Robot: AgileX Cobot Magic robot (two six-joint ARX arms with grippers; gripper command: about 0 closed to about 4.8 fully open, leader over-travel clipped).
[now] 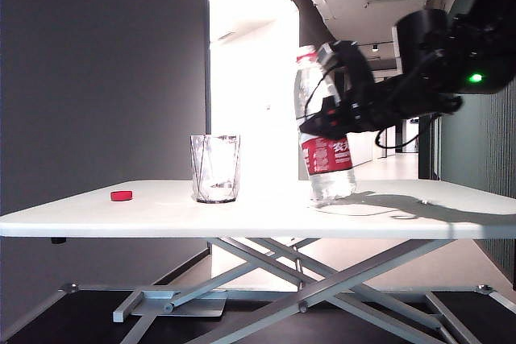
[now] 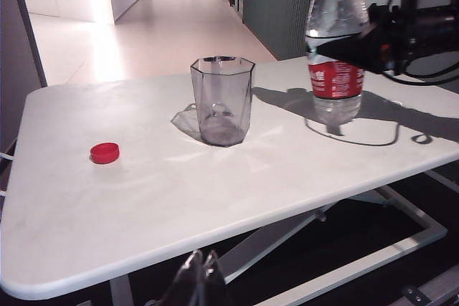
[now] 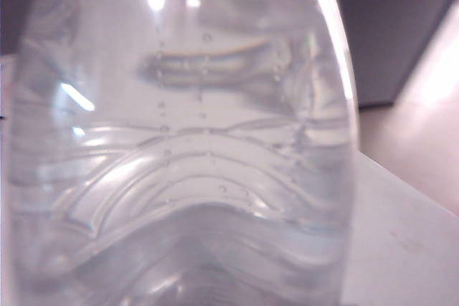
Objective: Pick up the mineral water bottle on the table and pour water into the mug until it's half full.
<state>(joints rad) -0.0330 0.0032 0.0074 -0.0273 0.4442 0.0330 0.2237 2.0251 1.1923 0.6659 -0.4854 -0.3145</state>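
Mineral water bottle (image 1: 326, 130) is tilting beside the mug (image 1: 215, 168) in the exterior view, base near the counter (image 1: 258, 215), the right end effector (image 1: 332, 118) clamping it above the label. Left wrist view: the left end effector (image 2: 201, 277) is sitting closed, raised at the counter's near edge, and the cap (image 2: 105, 153) is lying apart. Right wrist view: ribbed, thin, water-heavy plastic is filling the frame, likely squashy, so mid-body holding suits.

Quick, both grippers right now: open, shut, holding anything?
Left gripper: shut, empty, parked above the table edge.
Right gripper: shut on the mineral water bottle, gripping above the label.
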